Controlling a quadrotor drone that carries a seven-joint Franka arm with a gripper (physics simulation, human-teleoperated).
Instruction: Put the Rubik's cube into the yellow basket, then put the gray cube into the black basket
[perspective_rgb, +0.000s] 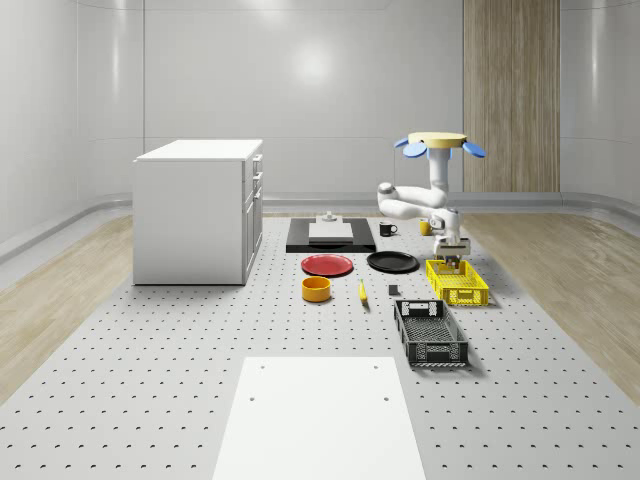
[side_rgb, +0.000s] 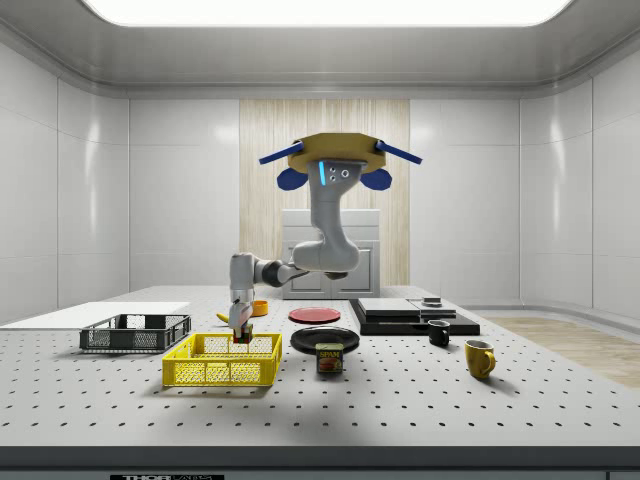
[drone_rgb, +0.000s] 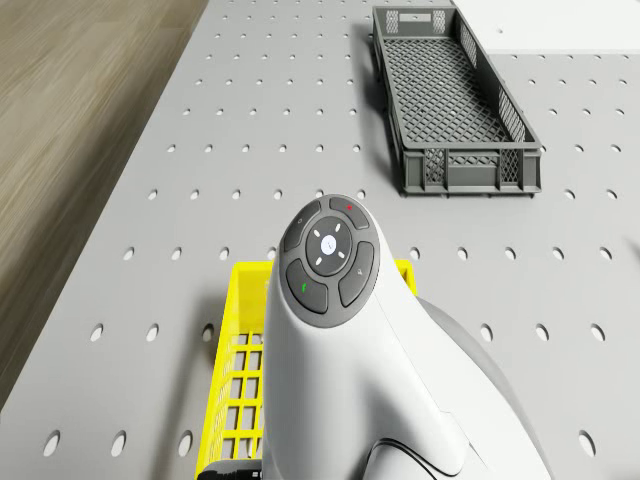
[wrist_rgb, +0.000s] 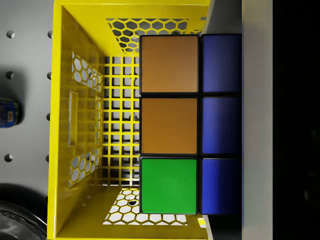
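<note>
The drone (perspective_rgb: 437, 145) hovers above the table behind the yellow basket (perspective_rgb: 457, 283), its arm bent down and forward. My gripper (perspective_rgb: 455, 259) hangs in the basket's far end, shut on the Rubik's cube (wrist_rgb: 190, 125). In the wrist view the cube shows orange, green and blue squares over the yellow basket's mesh floor (wrist_rgb: 120, 125). In the side view my gripper (side_rgb: 240, 336) reaches just inside the yellow basket (side_rgb: 222, 361). A small gray cube (perspective_rgb: 394, 291) lies on the table to the whole-scene view's left of the yellow basket. The black basket (perspective_rgb: 430, 334) stands nearer the front.
A black plate (perspective_rgb: 392, 262), a red plate (perspective_rgb: 327, 265), an orange bowl (perspective_rgb: 316, 289) and a small yellow item (perspective_rgb: 362, 291) lie to the whole-scene view's left of the baskets. A can (side_rgb: 330, 358) and two mugs (side_rgb: 479, 358) stand nearby. A white cabinet (perspective_rgb: 200, 210) stands far left.
</note>
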